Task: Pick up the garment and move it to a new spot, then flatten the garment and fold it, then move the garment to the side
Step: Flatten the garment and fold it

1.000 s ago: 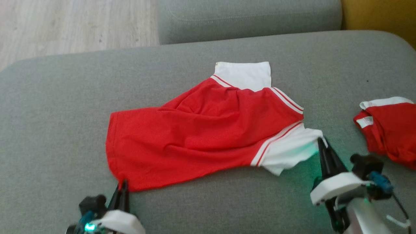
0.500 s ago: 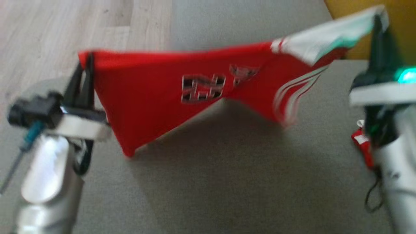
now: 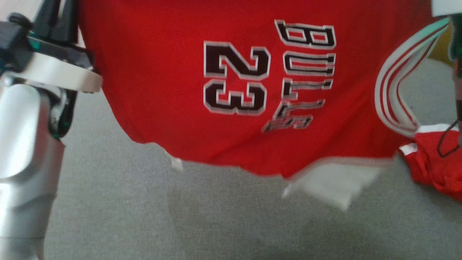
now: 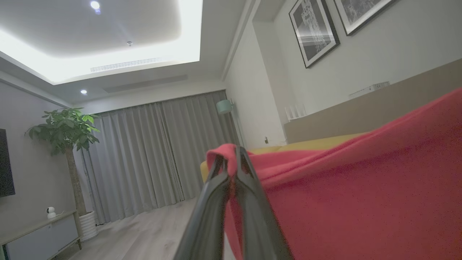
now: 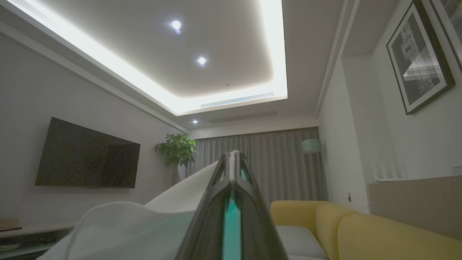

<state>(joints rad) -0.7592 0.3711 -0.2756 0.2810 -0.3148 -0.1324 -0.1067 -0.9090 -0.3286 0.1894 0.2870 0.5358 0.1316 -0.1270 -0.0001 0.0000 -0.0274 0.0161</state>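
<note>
While my left gripper (image 4: 232, 160) is clenched on a red corner of the jersey (image 3: 162, 90) and my right gripper (image 5: 232, 159) is clenched on a white edge of it, the jersey hangs stretched between them above the grey cushion (image 3: 144, 216). Its printed side faces me, with a black 23 beside sideways lettering and striped armhole trim toward my right arm. A white sleeve (image 3: 335, 184) dangles blurred below the red hem, low over the grey cushion. A second red garment (image 3: 436, 169) lies crumpled on the cushion's right side. Beyond the cushion stand a yellow sofa (image 5: 361, 224), grey curtains (image 4: 151, 155) and a leafy plant (image 4: 65, 126)
</note>
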